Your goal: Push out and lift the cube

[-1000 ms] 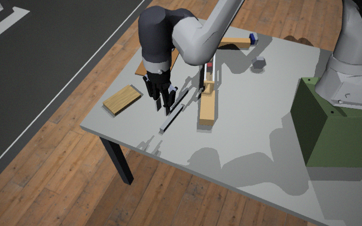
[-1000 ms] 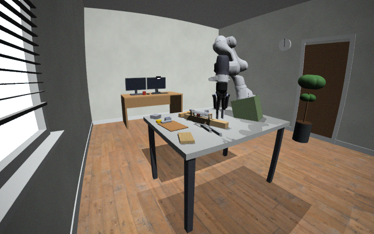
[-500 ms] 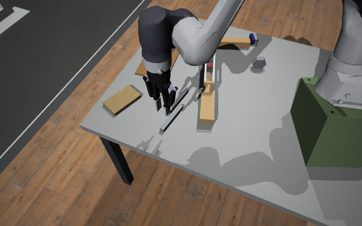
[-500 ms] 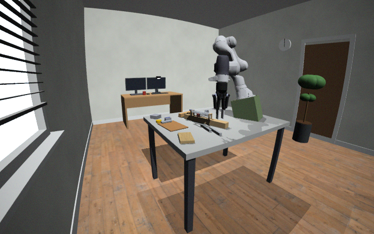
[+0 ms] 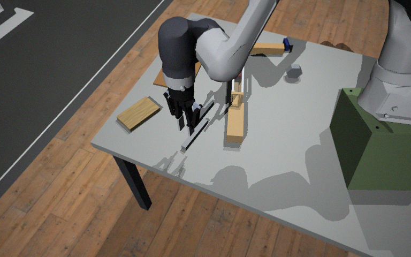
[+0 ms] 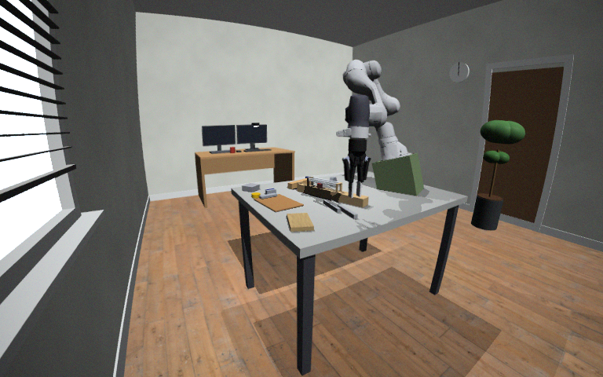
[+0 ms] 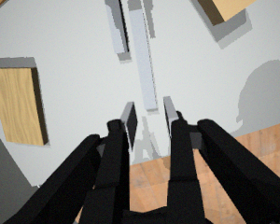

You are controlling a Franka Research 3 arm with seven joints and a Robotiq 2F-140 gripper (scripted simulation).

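Observation:
The channel (image 5: 237, 95) (image 6: 322, 185) lies along the middle of the table, with clear walls on a wooden base that runs out into a long flat wooden end (image 5: 235, 125). The cube is almost wholly hidden behind my arm. Only a speck of red shows in the channel. Two thin grey rods lie left of the channel: a light one (image 5: 194, 135) (image 7: 144, 56) and a darker one (image 5: 207, 107) (image 7: 116, 19). My gripper (image 5: 187, 126) (image 6: 355, 191) (image 7: 149, 109) points down over the light rod. Its fingers are partly open, astride the rod's near end, and hold nothing.
A light wooden block (image 5: 138, 113) (image 6: 300, 221) (image 7: 19, 112) and a brown board (image 5: 160, 80) (image 6: 280, 202) lie to the left. A wooden bar with a blue end (image 5: 268, 48) and a grey hexagonal piece (image 5: 294, 72) lie at the back. The green robot base (image 5: 379, 156) stands at the right.

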